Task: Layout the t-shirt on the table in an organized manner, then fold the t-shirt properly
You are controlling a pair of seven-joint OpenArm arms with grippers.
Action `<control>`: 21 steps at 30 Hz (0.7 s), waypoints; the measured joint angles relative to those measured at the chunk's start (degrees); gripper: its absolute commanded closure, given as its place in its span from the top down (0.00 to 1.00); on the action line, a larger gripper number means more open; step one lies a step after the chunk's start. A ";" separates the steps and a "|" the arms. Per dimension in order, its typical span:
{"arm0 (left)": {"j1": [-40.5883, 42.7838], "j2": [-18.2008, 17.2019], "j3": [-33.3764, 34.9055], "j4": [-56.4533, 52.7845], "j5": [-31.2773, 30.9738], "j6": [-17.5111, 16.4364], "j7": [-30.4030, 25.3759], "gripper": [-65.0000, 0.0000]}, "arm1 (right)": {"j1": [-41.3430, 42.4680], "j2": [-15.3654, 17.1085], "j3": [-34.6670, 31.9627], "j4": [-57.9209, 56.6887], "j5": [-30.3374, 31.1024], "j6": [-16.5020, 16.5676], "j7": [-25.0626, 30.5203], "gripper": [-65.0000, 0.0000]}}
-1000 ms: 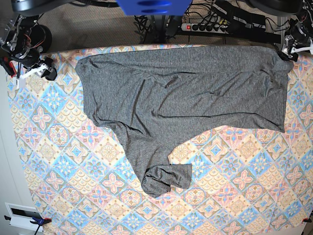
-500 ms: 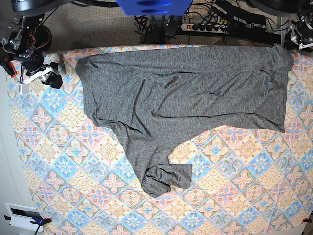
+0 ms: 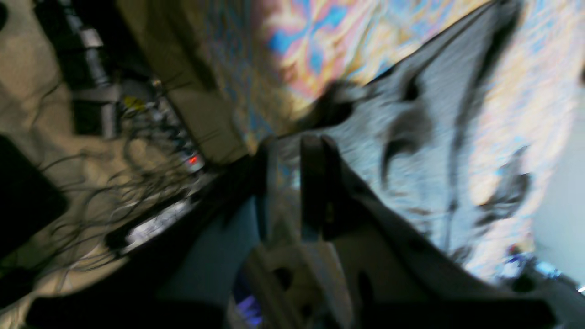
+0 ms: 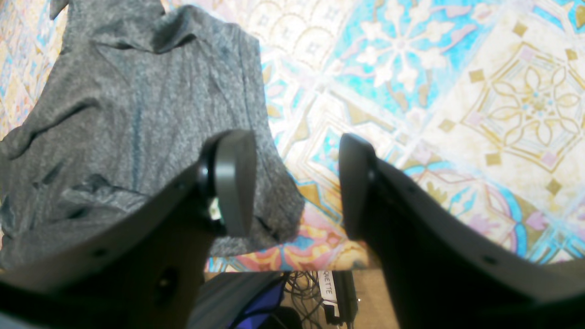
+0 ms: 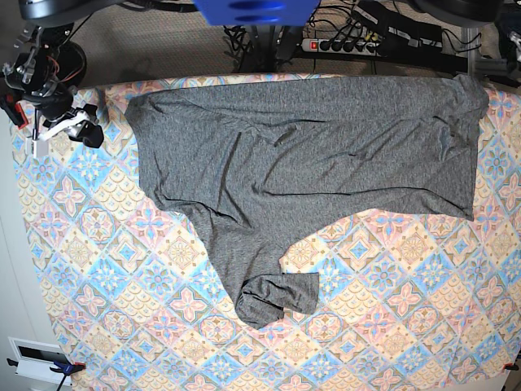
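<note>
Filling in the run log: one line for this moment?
t-shirt: spread on table | right jaws: open at shirt corner | left jaws: blurred, unclear

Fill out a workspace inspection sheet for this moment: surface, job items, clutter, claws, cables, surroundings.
Surface: table under a diamond-tile patterned cloth.
Job items: t-shirt spread along the far side, wrinkled, unfolded; one sleeve trails toward the near edge, its end doubled over.
Clutter: nothing seen.
Claws: right claw open, over the shirt's corner. Left claw blurred, jaws nearly together at the shirt's edge; grip unclear.
Cables: power strip and tangled leads on the floor beyond the far edge.
Surroundings: carpet.
</note>
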State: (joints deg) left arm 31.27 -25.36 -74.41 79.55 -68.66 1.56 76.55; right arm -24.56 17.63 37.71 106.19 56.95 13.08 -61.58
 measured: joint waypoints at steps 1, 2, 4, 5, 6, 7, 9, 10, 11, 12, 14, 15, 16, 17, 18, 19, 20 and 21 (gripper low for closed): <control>0.02 0.55 -0.61 1.84 -1.44 -0.09 -0.02 0.12 | 0.17 0.11 0.00 0.00 0.00 0.00 -0.07 0.43; 0.00 1.25 -1.16 3.98 -2.86 -0.20 0.02 0.12 | 0.33 0.33 0.00 0.00 -0.11 0.00 -0.04 0.43; 0.00 2.05 -1.73 9.03 -3.58 -0.09 0.83 0.13 | 1.11 1.97 -0.59 0.00 -0.04 -0.07 -0.81 0.43; -0.02 2.21 -1.73 11.47 -3.50 -0.04 0.48 0.13 | 2.49 3.10 -2.12 -0.09 -0.09 -0.28 -1.14 0.43; -0.07 2.23 -1.73 13.84 -3.48 -0.17 0.20 0.13 | 4.87 3.76 -3.96 -0.13 0.00 -0.52 -1.55 0.43; -0.46 2.19 -1.79 15.37 -3.78 -0.39 0.35 0.13 | 7.58 4.11 -6.34 -0.09 0.79 -0.42 -2.45 0.43; -2.73 2.23 -1.77 16.33 -3.82 -0.13 0.68 0.13 | 13.25 4.76 -12.31 -0.04 2.62 0.07 -3.87 0.43; -4.00 2.36 -1.77 16.20 -3.13 -0.07 0.63 0.13 | 15.54 5.05 -14.78 0.07 3.21 0.15 -4.11 0.43; -5.22 2.38 -1.51 16.11 -2.10 -0.11 0.85 0.13 | 17.53 5.42 -17.33 0.15 2.80 0.22 -4.07 0.43; -6.19 2.21 -0.83 16.04 -0.74 -0.11 0.72 0.13 | 19.39 5.62 -20.44 -0.09 1.70 0.13 -4.11 0.43; -8.15 1.62 1.33 16.02 2.86 -0.04 0.02 0.13 | 24.11 5.73 -26.75 -3.65 1.77 0.46 -4.70 0.43; -9.25 1.81 2.29 16.02 3.37 -0.07 0.24 0.13 | 26.97 5.40 -29.99 -6.27 1.86 1.90 -4.94 0.43; -10.49 2.21 3.30 16.04 4.42 -0.09 0.46 0.13 | 29.44 5.33 -32.54 -8.98 1.84 4.31 -4.13 0.43; -11.45 2.49 4.35 16.02 5.92 -0.04 0.37 0.14 | 31.39 5.44 -34.73 -11.41 1.97 6.69 -3.87 0.43; -12.11 2.49 5.79 16.02 7.37 -0.02 0.35 0.16 | 33.03 5.70 -36.44 -13.73 1.92 8.52 -3.80 0.43; -12.26 2.47 6.80 16.02 7.23 -0.07 0.44 0.20 | 34.07 5.70 -38.07 -15.89 1.79 9.75 -3.74 0.43; -12.31 2.45 7.32 16.02 7.37 -0.09 0.33 0.24 | 35.08 5.70 -39.56 -18.25 1.75 10.95 -3.39 0.43; -12.24 2.67 7.56 16.02 7.76 -0.09 0.17 0.28 | 35.76 5.60 -41.05 -19.93 1.31 11.65 -2.95 0.43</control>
State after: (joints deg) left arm 19.03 -22.70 -66.85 95.57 -60.90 1.48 76.73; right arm 11.20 23.22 -3.33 86.26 58.26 24.73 -64.53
